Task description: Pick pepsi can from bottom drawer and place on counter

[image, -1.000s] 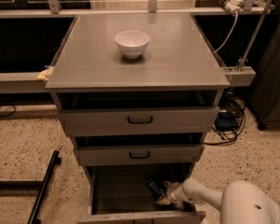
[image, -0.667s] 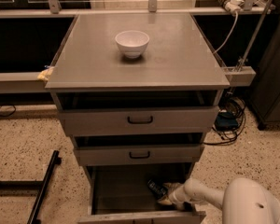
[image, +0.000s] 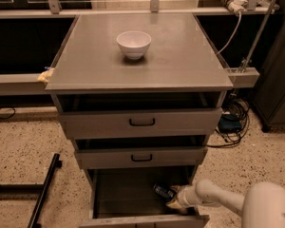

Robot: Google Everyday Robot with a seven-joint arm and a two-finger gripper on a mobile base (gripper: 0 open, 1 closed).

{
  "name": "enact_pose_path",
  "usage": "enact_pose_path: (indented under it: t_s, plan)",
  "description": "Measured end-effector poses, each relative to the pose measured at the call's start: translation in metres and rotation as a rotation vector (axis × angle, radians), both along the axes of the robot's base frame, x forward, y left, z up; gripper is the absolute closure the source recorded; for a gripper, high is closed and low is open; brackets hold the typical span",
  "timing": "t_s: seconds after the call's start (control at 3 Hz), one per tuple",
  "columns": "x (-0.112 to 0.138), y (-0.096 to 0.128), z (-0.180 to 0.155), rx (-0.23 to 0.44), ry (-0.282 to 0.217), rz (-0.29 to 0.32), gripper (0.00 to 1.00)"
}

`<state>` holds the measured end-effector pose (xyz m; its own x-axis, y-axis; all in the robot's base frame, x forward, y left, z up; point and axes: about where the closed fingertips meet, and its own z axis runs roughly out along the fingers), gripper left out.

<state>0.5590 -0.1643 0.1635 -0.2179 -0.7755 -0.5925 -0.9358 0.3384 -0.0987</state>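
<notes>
— Where is the can?
— The can is in the right part of the bottom drawer. My gripper is down there too, right at the can. Whether it holds the can, I cannot tell.
— How to do this well?
— I think I must take it across its body and lift slowly, keeping clear of the middle drawer above. Then up to the counter, away from the bowl.

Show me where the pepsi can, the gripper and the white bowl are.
pepsi can (image: 161,191): camera view, its dark side, in the bottom drawer (image: 123,194).
gripper (image: 174,197): camera view, its tip, inside that drawer beside the pepsi can.
white bowl (image: 134,45): camera view, its outer wall, on the counter (image: 180,61).
</notes>
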Motion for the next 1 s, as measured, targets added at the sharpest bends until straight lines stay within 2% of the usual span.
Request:
enact_pose_path:
  t_s: [0.33,0.67,1.0]
  plan:
    - [-0.014,-0.015,0.044,0.025,0.025,0.082,1.0]
    - [-0.024,-0.021,0.103,0.021,0.07,0.165,1.0]
    - [-0.02,-0.012,0.176,-0.04,0.082,0.248,1.0]
